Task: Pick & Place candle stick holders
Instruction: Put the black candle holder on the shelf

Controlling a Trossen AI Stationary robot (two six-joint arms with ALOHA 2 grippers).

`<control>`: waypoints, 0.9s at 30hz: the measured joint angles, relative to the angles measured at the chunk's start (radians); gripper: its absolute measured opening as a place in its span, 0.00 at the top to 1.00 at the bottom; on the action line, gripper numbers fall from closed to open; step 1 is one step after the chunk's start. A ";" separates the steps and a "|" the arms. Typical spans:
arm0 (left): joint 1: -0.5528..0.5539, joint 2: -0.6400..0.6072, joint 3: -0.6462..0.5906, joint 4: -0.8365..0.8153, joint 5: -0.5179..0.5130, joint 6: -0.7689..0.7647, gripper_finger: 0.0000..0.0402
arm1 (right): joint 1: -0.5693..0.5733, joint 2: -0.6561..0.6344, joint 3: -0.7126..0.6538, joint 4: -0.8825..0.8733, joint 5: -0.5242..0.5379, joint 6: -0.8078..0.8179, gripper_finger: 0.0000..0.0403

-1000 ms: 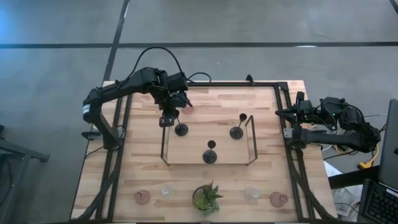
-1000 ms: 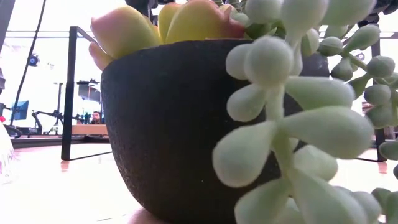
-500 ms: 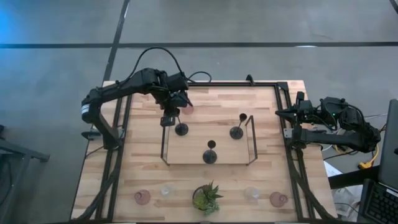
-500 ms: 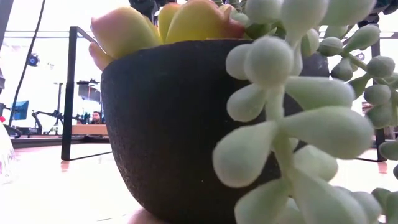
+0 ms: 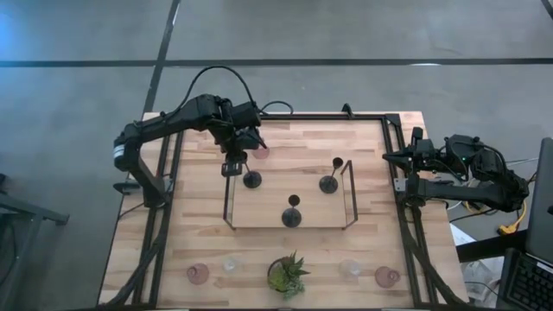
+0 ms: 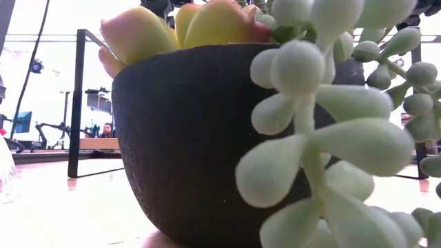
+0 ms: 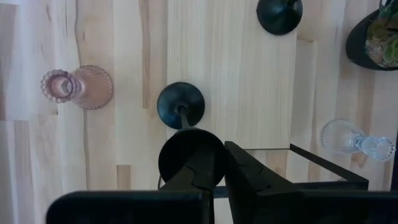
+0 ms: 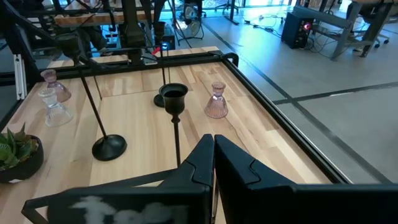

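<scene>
A: Progress check. Three black holders stood on the wooden tray: one at its far left, one at the far right, one near the front middle. I judged those placed, or nearly so.

B: And the rest?

A: Five were off the tray. A pink holder sat beyond the tray's far-left corner. Along the near table edge, either side of the potted plant, were a pink one, a clear one, another clear one and another pink.

B: Grippers?

A: The left gripper hung over the tray's far-left corner, jaws drawn together at the cup of the far-left black holder; whether they pinched it I could not tell. The right gripper waited at the table's right edge, jaws together, empty.

B: Change from a second before?

A: The left jaws had been wider apart and had closed. No holder had moved, and the right arm stayed parked.
</scene>
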 joint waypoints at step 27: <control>-0.002 0.003 0.040 -0.054 -0.060 -0.027 0.99 | 0.000 0.000 0.000 0.000 0.000 0.000 0.98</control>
